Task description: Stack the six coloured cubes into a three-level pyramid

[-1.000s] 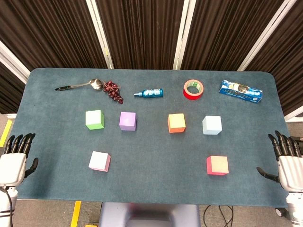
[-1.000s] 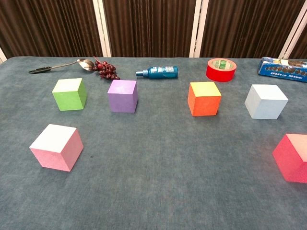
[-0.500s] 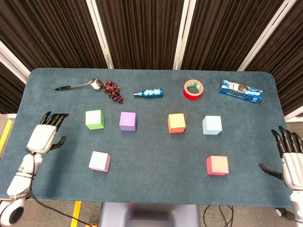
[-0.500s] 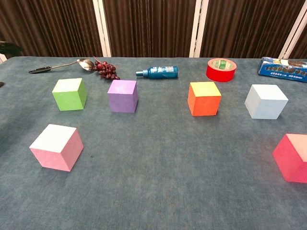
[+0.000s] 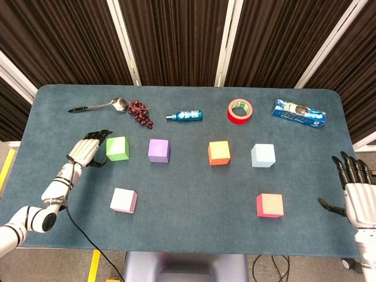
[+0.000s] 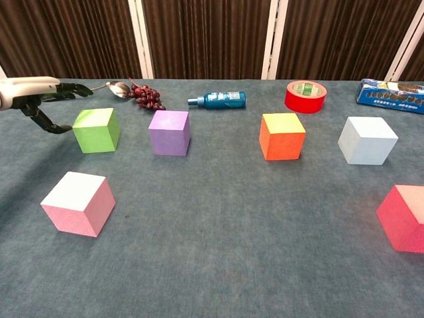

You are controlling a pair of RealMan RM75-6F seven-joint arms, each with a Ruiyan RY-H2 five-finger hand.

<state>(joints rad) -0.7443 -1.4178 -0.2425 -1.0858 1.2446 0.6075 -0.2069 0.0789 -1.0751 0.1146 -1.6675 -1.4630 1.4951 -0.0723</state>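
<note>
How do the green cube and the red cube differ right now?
The green cube sits in the far row at its left end; the red cube sits nearer the robot, on the right. The left hand is open right beside the green cube, while the right hand is apart from the red cube. Both rest flat on the table, unstacked.

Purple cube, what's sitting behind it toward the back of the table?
Behind the purple cube lie a bunch of dark red grapes, a spoon and a blue bottle on its side, all clear of it. Nothing rests on top; its underside is hidden.
</note>
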